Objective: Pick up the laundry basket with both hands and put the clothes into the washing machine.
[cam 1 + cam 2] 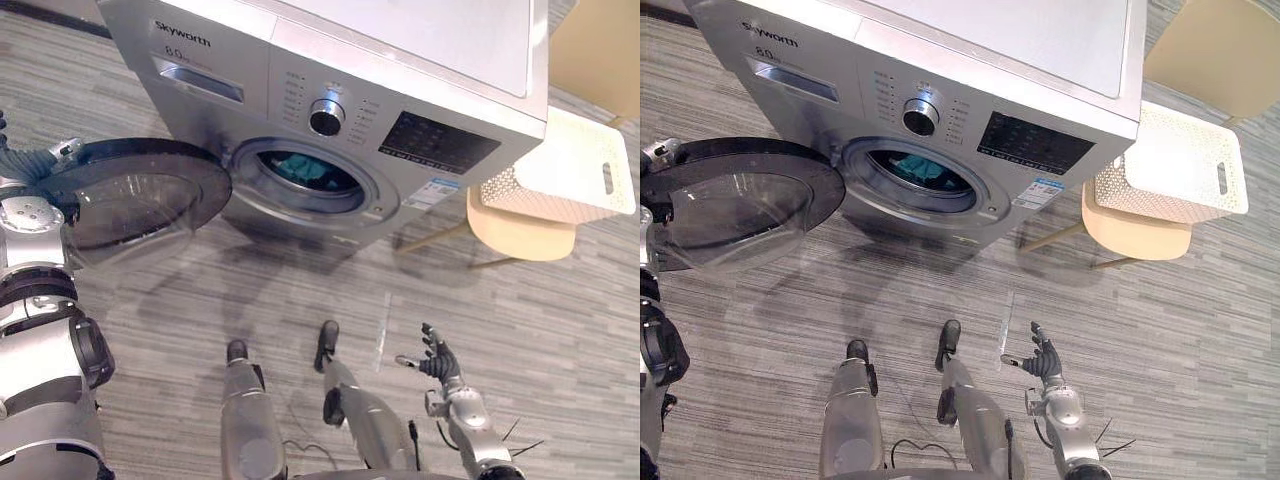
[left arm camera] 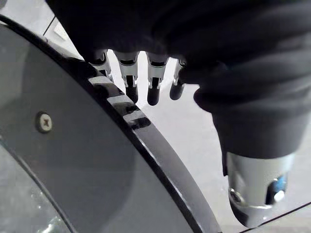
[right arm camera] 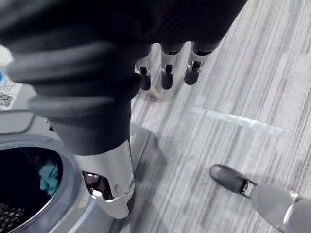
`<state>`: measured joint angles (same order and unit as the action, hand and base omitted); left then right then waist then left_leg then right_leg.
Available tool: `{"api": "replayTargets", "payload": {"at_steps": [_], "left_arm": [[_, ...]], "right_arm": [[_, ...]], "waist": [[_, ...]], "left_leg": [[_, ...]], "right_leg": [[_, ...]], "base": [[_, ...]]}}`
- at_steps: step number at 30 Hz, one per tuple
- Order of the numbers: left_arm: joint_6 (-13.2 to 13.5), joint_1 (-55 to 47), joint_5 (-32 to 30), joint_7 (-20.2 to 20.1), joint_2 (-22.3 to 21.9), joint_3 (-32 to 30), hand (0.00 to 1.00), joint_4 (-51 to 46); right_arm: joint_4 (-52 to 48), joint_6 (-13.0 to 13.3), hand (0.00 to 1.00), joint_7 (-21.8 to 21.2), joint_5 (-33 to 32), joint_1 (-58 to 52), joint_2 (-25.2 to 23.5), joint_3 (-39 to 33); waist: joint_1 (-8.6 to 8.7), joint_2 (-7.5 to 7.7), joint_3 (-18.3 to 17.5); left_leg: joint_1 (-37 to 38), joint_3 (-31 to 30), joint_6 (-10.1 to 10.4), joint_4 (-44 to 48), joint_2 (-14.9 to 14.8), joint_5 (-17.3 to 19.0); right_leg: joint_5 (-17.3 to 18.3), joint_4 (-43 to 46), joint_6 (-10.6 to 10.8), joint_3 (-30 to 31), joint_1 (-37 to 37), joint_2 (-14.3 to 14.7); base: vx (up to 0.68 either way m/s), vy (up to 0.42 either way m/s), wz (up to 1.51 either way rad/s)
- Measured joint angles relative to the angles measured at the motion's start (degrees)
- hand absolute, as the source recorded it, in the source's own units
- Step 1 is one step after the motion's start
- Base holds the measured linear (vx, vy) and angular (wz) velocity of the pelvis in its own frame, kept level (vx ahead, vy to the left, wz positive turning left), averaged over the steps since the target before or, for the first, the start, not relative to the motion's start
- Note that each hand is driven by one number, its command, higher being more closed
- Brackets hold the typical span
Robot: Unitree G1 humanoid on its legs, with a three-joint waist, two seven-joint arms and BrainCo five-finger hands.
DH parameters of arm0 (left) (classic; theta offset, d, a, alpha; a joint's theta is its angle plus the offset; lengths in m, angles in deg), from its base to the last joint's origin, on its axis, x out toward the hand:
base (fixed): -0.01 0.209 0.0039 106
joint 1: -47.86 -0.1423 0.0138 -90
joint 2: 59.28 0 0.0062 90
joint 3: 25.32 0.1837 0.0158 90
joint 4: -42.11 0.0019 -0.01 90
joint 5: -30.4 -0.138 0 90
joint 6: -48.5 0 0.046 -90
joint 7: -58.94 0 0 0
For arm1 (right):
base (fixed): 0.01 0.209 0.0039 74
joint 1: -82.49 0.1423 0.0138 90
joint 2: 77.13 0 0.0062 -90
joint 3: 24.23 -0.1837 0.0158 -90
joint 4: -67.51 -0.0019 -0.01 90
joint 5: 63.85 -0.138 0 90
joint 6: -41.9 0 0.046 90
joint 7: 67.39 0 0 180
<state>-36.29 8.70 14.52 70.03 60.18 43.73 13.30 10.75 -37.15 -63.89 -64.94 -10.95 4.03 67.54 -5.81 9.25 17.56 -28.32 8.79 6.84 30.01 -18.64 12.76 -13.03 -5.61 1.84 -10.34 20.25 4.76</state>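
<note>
The silver washing machine (image 1: 400, 80) stands with its round door (image 1: 130, 200) swung wide to the left. Teal clothes (image 1: 305, 168) lie inside the drum, and the right wrist view catches the clothes (image 3: 48, 177) too. The white perforated laundry basket (image 1: 570, 165) rests on a beige chair to the right of the machine. My left hand (image 1: 25, 165) is at the door's outer edge, its straight fingers (image 2: 153, 82) against the dark rim (image 2: 146, 141). My right hand (image 1: 435, 360) hangs low over the floor, open and holding nothing, well away from the basket.
The beige chair (image 1: 520, 235) under the basket stands close to the machine's right front corner. A second beige piece (image 1: 600, 50) is behind it. A strip of clear tape (image 1: 382, 330) lies on the grey plank floor in front of the machine.
</note>
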Motion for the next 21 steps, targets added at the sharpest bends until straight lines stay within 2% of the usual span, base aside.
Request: {"api": "replayTargets", "payload": {"at_steps": [2, 4, 9, 10, 12, 14, 15, 16, 18, 21], "left_arm": [[0.1, -0.8, 0.0, 0.0, -0.5, 0.0, 0.0, -0.1], [0.1, -2.4, 0.0, -0.1, -2.7, 0.0, 0.0, -0.5], [0.5, -11.9, 0.6, 0.6, -12.0, 0.3, 0.0, -7.9], [0.5, -15.5, 1.1, 1.1, -15.3, 1.5, 0.0, -10.9], [0.2, -21.6, 2.8, 2.0, -20.0, 6.4, 0.0, -16.1], [-0.1, -31.4, 4.1, 2.4, -25.7, 15.8, 0.0, -23.6], [-0.1, -33.4, 4.5, 2.4, -26.8, 18.0, 0.0, -25.3], [-0.1, -36.9, 5.1, 2.3, -28.7, 22.9, 0.0, -28.7], [0.1, -39.8, 5.1, 1.1, -30.8, 29.6, 0.0, -32.5], [-0.6, -40.8, 9.0, -0.4, -33.5, 34.2, 0.0, -32.5]], "right_arm": [[0.0, 0.0, 0.0, 0.0, 0.0, 0.0, 0.0, 0.0], [0.3, 0.0, 0.0, 0.0, 0.0, -0.1, 0.0, 0.0], [5.8, 0.0, 0.0, 0.0, 1.5, 1.6, -0.7, -0.3], [8.1, -0.1, 0.0, 0.0, 2.1, 1.7, -0.7, -0.3], [11.7, -0.4, 0.0, 0.0, 2.8, 1.9, -0.8, -1.2], [14.5, -1.2, 0.0, 0.0, 4.1, 2.0, -0.6, -1.9], [14.9, -1.3, 0.0, 0.0, 4.1, 1.9, -0.6, -1.9], [15.3, -1.4, 0.0, 0.0, 4.5, 1.9, -0.6, -1.8], [15.5, -1.6, 0.0, -0.2, 5.0, 2.4, -0.7, -1.7], [15.5, -2.5, 0.0, -0.5, 5.2, 4.3, -0.7, -0.7]], "waist": [[-0.29, 0.01, 0.0], [-0.93, 0.09, -0.1], [-1.23, -0.26, -0.6], [-1.15, -0.81, -2.1], [-1.06, -2.1, -4.0], [-0.86, -4.63, -6.2], [-0.79, -5.11, -6.8], [-0.66, -5.84, -8.0], [-0.46, -6.22, -9.3], [1.54, -5.87, -10.3]], "left_leg": [[0.2, -0.1, 0.2, -0.3, 0.2, -0.2], [1.6, -0.3, 0.1, -2.2, 1.4, -1.1], [8.2, -0.2, -0.8, -9.8, 6.0, -4.5], [8.8, -0.3, -1.4, -11.6, 7.4, -5.3], [10.8, -0.4, -2.4, -14.1, 9.6, -6.6], [13.9, -0.4, -3.0, -16.3, 12.2, -6.9], [14.4, -0.3, -3.2, -16.6, 12.7, -6.7], [15.4, 0.2, -3.7, -17.5, 13.7, -6.6], [16.8, 1.5, -4.5, -18.3, 14.8, -6.3], [18.5, 4.6, -4.7, -19.8, 16.0, -6.2]], "right_leg": [[-0.1, 0.0, -0.2, -0.3, -0.3, -0.1], [0.0, 0.0, -0.5, -0.6, -1.1, -0.9], [0.9, 0.0, -0.8, -1.9, -4.9, -4.5], [1.0, 0.0, -0.7, -2.1, -5.1, -5.7], [1.3, 0.0, -0.2, -2.3, -6.2, -7.7], [2.1, 0.6, 1.2, -2.4, -8.2, -9.9], [2.4, 0.7, 1.9, -2.3, -8.6, -10.2], [2.6, 0.8, 2.7, -2.0, -9.1, -11.2], [2.7, 1.4, 3.6, -0.3, -9.1, -12.4], [3.2, 1.4, 4.7, 3.0, -9.0, -13.5]], "base": [[0.04, 0.031, 0.13], [0.06, 0.057, 0.28], [0.07, 0.083, 0.33], [0.06, 0.156, 0.34], [0.06, 0.165, 0.33], [0.04, 0.203, 0.23], [0.02, 0.192, 0.09], [0.01, 0.188, -0.01], [-0.01, 0.193, -0.16], [-0.03, 0.1, -0.23]]}}
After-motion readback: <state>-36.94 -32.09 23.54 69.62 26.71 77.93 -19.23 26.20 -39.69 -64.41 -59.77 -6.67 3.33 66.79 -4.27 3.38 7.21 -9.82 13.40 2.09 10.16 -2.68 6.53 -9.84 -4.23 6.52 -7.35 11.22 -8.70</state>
